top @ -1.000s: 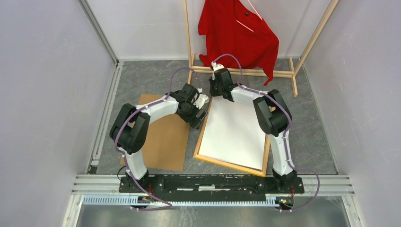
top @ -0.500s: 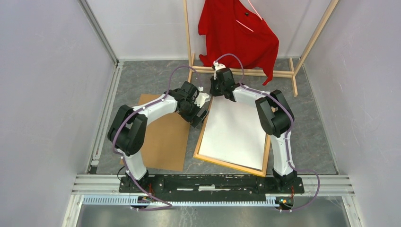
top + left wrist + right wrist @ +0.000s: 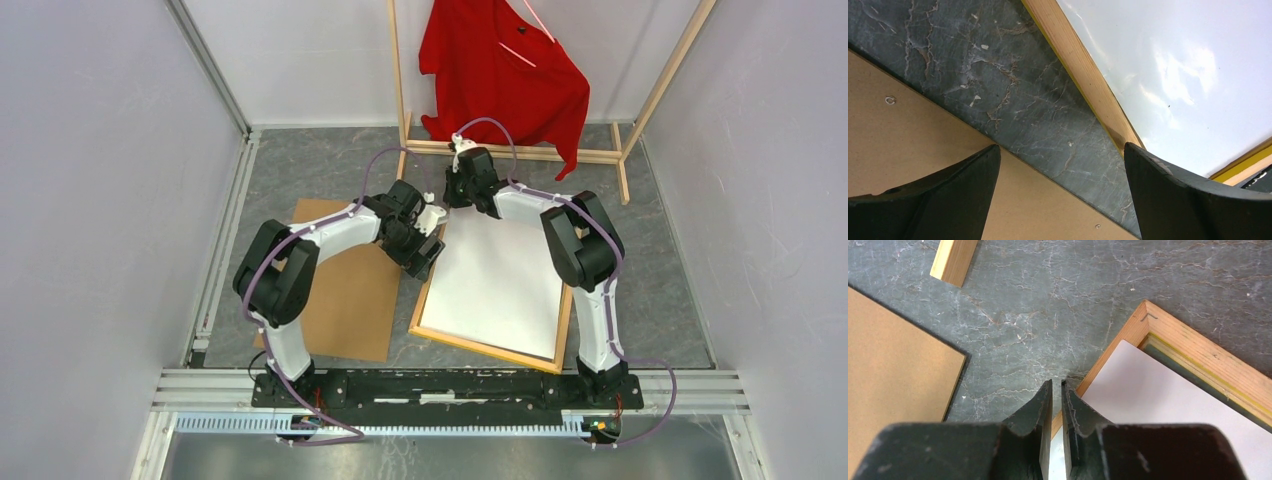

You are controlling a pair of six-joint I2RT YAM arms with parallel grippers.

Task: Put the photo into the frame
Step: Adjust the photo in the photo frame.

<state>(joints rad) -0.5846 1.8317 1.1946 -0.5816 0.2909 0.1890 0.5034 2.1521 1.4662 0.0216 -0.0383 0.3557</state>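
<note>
The frame (image 3: 425,288) lies back side up on the grey table, its light wood rails around the photo (image 3: 495,280), which rests inside it white side up. My left gripper (image 3: 432,242) hovers wide open over the frame's left rail. In the left wrist view the left gripper (image 3: 1060,147) has table and the edge of the brown backing board between its fingers, with the frame (image 3: 1083,75) and photo (image 3: 1188,75) to the right. My right gripper (image 3: 1057,382) is shut to a thin slit, holding nothing, just above the frame's (image 3: 1198,355) far left corner beside the photo (image 3: 1158,400).
A brown backing board (image 3: 345,300) lies flat left of the frame. A wooden clothes rack with a red shirt (image 3: 505,65) stands at the back, its foot (image 3: 953,260) close to my right gripper. Grey walls close in both sides.
My left gripper has shifted slightly right, toward the frame's left rail. The right gripper has barely moved at the far corner. The photo and frame lie as before.
</note>
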